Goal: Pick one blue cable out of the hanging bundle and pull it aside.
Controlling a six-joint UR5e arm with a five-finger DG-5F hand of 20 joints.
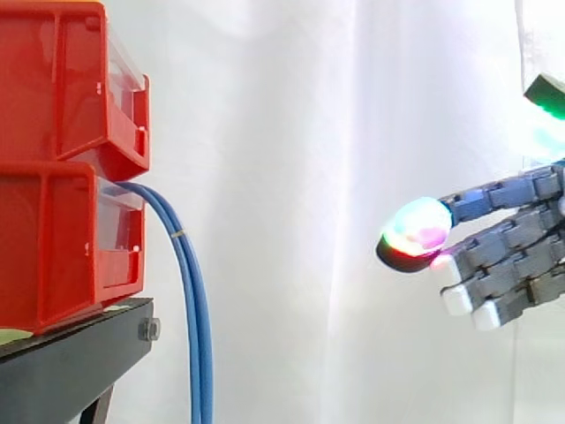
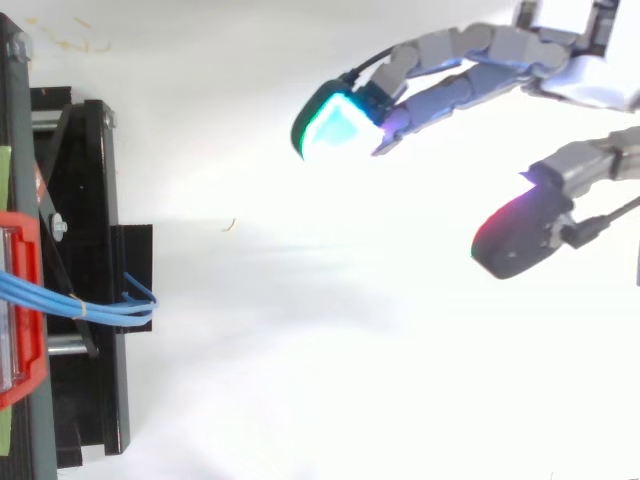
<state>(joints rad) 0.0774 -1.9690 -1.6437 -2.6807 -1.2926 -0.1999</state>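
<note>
Cables: your blue cables (image 1: 196, 336) come out of the lower red bin (image 1: 62, 238) and hang down just past its front.
Hand: your hand (image 1: 516, 252) sits well apart from the bin, about level with it.
Fingers: spread wide, only slightly bent, thumb set apart.
Hold: nothing gripped, nothing touched.

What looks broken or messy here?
Nothing looks broken. The blue cables come out of the lower red bin and hang neatly together past the black stand. The hand hovers off to the side, open, touching nothing. A few tiny scraps lie on the white surface.
</note>
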